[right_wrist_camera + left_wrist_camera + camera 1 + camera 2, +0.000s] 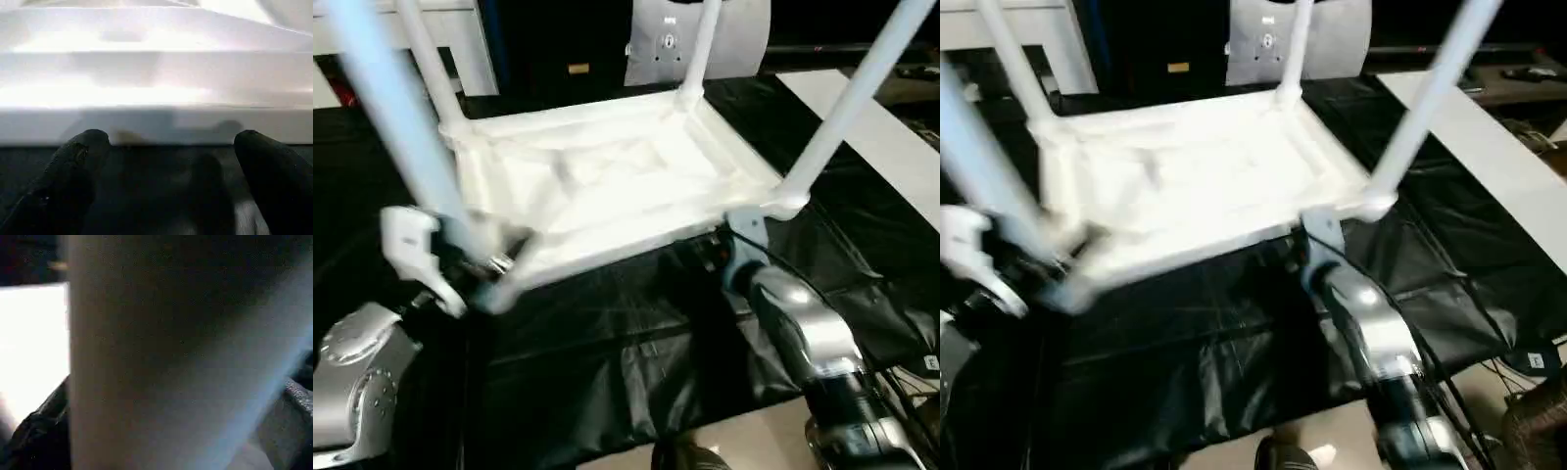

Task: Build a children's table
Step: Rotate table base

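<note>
1. The children's table (607, 186) lies upside down on a surface covered with black sheeting (626, 333), its four legs pointing up; all four are cut off by the picture's edge in both eye views.
2. The near left leg (401, 127) is smeared by blur, so its socket joint at the table's corner is hard to make out.
3. The left hand (460, 269) sits at the base of that leg. Its fingers are mostly hidden behind the leg and a white wrist part, and I cannot tell whether they press on the leg. In the left wrist view the leg stands very close in front of the lens.
4. The right hand (168, 161) shows in the right wrist view with both black fingers (73, 166) spread wide apart, holding nothing, just before the table's near rim (156, 122) and apart from it.
5. Behind the table stands a grey panel (671, 44) with small marks on it; no writing there can be read.
6. At the right edge lies a small white tag (930, 363), illegible.
</note>
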You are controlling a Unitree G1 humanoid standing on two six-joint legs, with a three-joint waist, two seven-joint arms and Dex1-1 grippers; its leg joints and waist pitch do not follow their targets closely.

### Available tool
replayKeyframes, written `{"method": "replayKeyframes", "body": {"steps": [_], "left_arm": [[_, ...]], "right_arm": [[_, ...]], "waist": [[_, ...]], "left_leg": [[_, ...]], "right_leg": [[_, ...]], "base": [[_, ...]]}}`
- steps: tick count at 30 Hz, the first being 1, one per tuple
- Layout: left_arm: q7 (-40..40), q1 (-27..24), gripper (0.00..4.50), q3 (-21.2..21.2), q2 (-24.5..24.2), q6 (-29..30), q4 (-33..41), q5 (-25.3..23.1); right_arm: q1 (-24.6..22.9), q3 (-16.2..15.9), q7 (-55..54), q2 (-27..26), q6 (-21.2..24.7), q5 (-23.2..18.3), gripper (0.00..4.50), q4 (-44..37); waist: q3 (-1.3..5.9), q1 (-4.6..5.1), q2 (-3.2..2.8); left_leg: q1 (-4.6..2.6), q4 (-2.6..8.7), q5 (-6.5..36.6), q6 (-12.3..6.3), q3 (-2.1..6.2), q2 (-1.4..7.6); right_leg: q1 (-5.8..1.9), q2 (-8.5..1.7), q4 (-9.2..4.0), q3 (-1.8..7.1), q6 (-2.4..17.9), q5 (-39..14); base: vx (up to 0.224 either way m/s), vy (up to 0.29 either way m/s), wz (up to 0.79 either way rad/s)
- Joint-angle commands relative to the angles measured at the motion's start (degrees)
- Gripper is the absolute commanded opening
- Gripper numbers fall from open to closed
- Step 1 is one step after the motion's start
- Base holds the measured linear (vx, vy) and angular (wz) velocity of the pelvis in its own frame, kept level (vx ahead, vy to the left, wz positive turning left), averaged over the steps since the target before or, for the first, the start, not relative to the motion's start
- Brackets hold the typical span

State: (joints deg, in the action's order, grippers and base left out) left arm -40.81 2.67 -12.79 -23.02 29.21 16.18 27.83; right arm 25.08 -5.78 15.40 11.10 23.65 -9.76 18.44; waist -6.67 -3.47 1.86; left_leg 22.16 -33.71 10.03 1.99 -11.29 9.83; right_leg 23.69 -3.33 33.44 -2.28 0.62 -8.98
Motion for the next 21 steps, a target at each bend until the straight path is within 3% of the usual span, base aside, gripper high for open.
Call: {"method": "replayKeyframes", "body": {"steps": [1, 2, 3, 5, 9, 12, 17, 21], "left_arm": [[-4.68, -0.14, 4.49, 4.44, -0.50, 3.92, 2.92, 4.20], [-5.27, -0.16, 4.49, 5.30, -0.56, 4.51, 3.50, 4.85], [-5.77, -0.24, 4.49, 7.06, -0.46, 5.41, 4.84, 5.62], [-6.18, -0.31, 4.49, 8.05, -0.29, 6.33, 5.73, 6.53], [-8.21, -0.63, 4.49, 15.25, 0.56, 9.85, 9.89, 9.05], [-7.85, 0.39, 4.49, 18.58, 2.54, 9.95, 9.99, 8.58], [-7.07, 3.45, 4.49, 23.26, 5.68, 9.80, 8.73, 7.63], [-5.61, 6.81, 4.49, 25.66, 9.21, 7.76, 5.95, 5.78]], "right_arm": [[1.31, -0.17, 0.03, -0.45, -1.49, 1.08, 4.50, 3.73], [1.76, -0.19, 0.10, -0.72, -1.81, 1.20, 4.50, 4.31], [2.40, -0.41, 0.66, -1.05, -2.08, 1.20, 4.50, 4.82], [2.81, -0.52, 0.86, -1.34, -2.45, 1.39, 4.50, 5.26], [4.22, -1.51, 1.71, -3.08, -3.78, 1.89, 4.50, 7.00], [4.47, -2.11, 2.09, -3.71, -4.51, 2.27, 4.50, 7.83], [4.98, -2.67, 3.06, -4.77, -6.23, 3.12, 4.50, 9.62], [5.25, -4.09, 6.19, -5.55, -7.61, 3.16, 4.50, 9.52]], "waist": [[4.24, 0.44, -1.32], [4.18, 0.50, -1.31], [4.29, 0.62, -0.84], [4.21, 0.71, -0.94], [4.01, 1.76, -0.59], [3.93, 2.12, -0.47], [4.12, 2.64, -0.42], [4.38, 2.89, -0.34]], "left_leg": [[-1.69, 4.41, 12.12, 1.98, 1.30, 2.95], [-1.66, 4.39, 11.93, 1.90, 1.22, 2.92], [-1.50, 4.29, 11.31, 1.47, 1.18, 2.93], [-1.64, 4.33, 11.91, 1.34, 1.13, 3.07], [-1.48, 4.37, 15.79, 2.28, 1.34, 2.99], [-1.49, 4.29, 16.37, 2.54, 1.34, 2.99], [-1.40, 4.13, 15.92, 2.13, 1.43, 2.94], [-1.20, 3.87, 13.85, 1.23, 1.32, 2.94]], "right_leg": [[-1.98, -3.92, -2.26, 2.70, 11.79, -7.69], [-1.97, -3.88, -2.32, 2.71, 11.94, -7.63], [-2.33, -4.00, -2.21, 2.80, 11.95, -7.51], [-2.22, -4.01, -2.47, 2.83, 11.72, -8.95], [-2.22, -4.02, -2.98, 2.91, 9.96, -17.10], [-2.03, -4.04, -3.38, 2.99, 8.58, -20.18], [-2.12, -3.90, -3.38, 2.85, 8.69, -20.13], [-2.40, -3.85, -3.07, 2.83, 9.82, -16.04]], "base": [[0.000, 0.000, 0.00], [0.000, 0.000, 0.00], [0.000, 0.000, 0.00], [0.000, 0.000, 0.00], [0.000, 0.000, 0.00], [0.000, 0.000, 0.00], [0.000, 0.000, 0.00], [0.000, 0.000, 0.00]]}}
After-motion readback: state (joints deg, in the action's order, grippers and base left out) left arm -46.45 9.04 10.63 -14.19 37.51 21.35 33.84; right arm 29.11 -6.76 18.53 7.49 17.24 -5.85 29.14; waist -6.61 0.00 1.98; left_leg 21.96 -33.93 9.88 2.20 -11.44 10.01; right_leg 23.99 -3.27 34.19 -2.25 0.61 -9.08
